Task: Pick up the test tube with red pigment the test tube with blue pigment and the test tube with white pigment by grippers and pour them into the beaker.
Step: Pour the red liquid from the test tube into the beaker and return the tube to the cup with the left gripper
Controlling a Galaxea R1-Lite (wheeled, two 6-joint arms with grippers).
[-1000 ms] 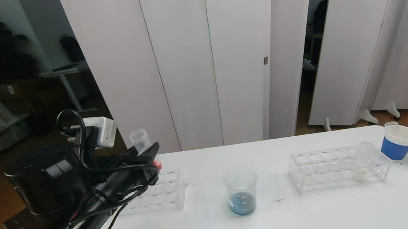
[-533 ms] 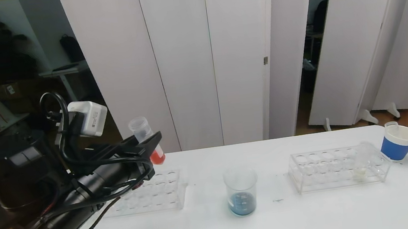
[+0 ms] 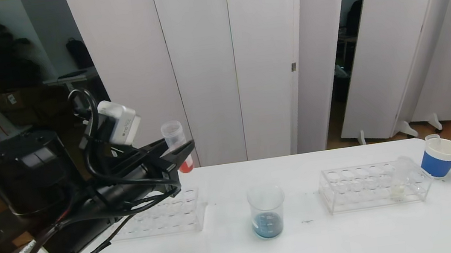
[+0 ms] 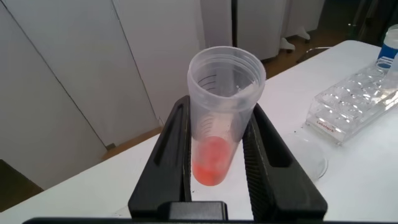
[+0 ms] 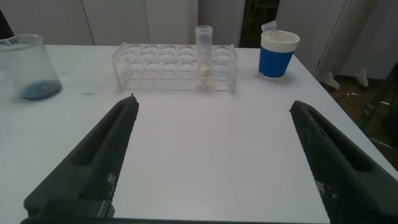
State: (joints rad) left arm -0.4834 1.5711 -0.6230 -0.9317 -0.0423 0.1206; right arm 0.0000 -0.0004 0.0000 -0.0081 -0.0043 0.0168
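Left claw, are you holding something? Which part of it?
Yes. The left gripper is shut on the test tube with red pigment, pinching its middle, between the open mouth and the red bottom. The right gripper is open and holds nothing.

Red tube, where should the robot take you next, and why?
Probably sideways to the beaker. The left pincer holds the red tube upright, well to the robot's left of the beaker, which holds only blue liquid. The right pincer waits open.

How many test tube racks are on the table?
2. The left rack sits under the left arm, partly hidden by it; the right rack stands right of the beaker, holding the test tube with white pigment.
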